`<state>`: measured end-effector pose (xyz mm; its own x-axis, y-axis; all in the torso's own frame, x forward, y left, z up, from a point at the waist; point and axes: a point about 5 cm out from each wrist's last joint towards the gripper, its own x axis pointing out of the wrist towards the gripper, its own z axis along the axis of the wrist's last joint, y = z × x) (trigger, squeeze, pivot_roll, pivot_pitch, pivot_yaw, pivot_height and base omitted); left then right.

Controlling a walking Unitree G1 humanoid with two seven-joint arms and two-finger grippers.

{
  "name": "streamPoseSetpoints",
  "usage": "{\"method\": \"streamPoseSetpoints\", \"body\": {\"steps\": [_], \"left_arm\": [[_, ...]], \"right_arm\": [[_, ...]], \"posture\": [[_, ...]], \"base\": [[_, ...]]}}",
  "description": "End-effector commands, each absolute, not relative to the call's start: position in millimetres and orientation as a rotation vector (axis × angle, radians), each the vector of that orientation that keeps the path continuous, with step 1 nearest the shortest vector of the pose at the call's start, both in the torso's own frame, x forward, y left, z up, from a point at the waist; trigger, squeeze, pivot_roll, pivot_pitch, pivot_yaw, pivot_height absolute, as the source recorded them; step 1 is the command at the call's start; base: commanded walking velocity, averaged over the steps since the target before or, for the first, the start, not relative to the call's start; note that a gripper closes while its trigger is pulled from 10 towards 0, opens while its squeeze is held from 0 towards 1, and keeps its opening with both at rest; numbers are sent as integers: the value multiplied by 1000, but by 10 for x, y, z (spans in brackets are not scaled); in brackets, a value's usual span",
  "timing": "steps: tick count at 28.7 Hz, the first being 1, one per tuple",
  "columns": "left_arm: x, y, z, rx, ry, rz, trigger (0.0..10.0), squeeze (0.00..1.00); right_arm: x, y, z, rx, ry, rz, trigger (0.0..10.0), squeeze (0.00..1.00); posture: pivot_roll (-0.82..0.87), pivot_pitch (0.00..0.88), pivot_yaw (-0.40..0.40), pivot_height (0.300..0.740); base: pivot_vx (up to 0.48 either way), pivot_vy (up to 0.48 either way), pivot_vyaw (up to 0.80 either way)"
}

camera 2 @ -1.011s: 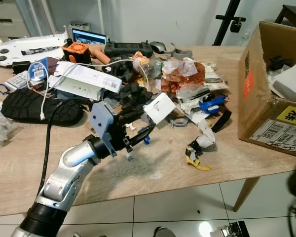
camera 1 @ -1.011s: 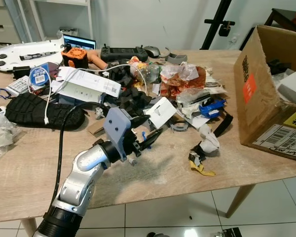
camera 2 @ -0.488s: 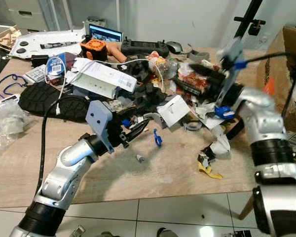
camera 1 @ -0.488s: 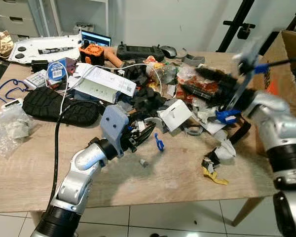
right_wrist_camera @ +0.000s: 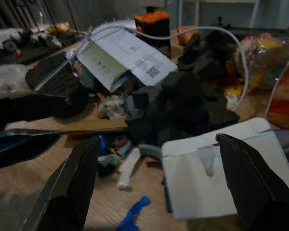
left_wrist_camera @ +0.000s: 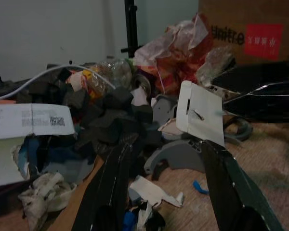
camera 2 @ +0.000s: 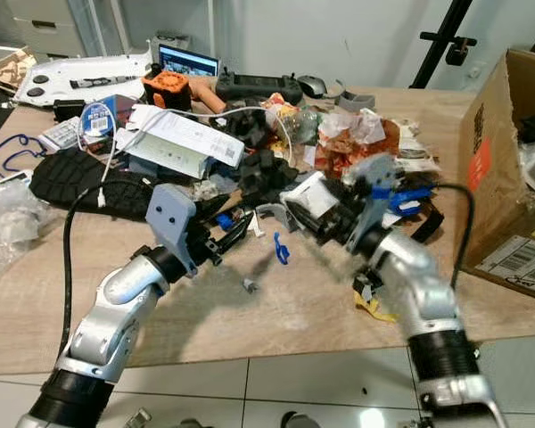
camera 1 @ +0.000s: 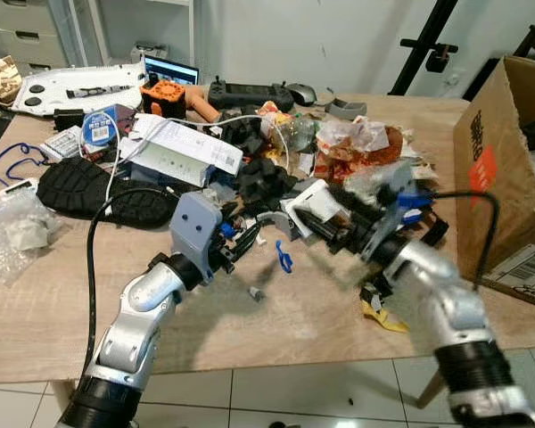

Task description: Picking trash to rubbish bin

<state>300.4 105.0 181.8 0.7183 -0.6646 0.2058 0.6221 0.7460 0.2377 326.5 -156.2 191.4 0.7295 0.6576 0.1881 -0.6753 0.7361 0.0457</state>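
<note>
1. On the wooden worktop (camera 1: 53,303) a heap of trash (camera 1: 285,169) covers the middle: black foam pieces, crumpled wrappers, papers and a white cable.
2. At the near edge of the heap, the left gripper (camera 1: 241,242) reaches in low over the wood, its jaws spread apart and holding nothing.
3. Opposite it, the right gripper (camera 2: 314,212) points toward the left one, jaws wide open and empty, with a white card box (right_wrist_camera: 226,168) lying just ahead between its fingers (right_wrist_camera: 74,178).
4. Between the two grippers a small blue plastic scrap (camera 1: 285,260) lies on the wood, with a small grey bit (camera 1: 256,292) near it.
5. Close to the right forearm sits a yellow-and-black scrap (camera 1: 379,314).
6. At the robot's far right a large open cardboard box (camera 1: 504,178) stands on the worktop, well apart from both grippers.
7. Left of the heap lies a black shoe sole (camera 1: 89,189).
</note>
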Motion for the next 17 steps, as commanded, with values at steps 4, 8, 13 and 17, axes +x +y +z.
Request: {"method": "streamPoseSetpoints", "body": {"steps": [4,8,13,17], "left_arm": [[2964,1019,1790,159,-280,-720,10000,0],[2950,1013,1781,153,-277,-724,10000,0],[2937,999,1776,151,-280,-718,10000,0],[2913,995,1765,143,-278,-716,10000,0]], "right_arm": [[3122,-1634,1989,141,-206,693,10000,1000],[3040,-1752,1876,-57,-174,564,10000,1000],[2913,-1951,1764,-195,-197,381,10000,0],[2792,-2159,1673,-230,-212,199,10000,0]], "posture": [[-12,199,-100,740],[-19,194,-109,740],[-17,187,-119,740],[-18,180,-117,740]], "base": [[0,0,0],[0,0,0],[0,0,0],[0,0,0]]}}
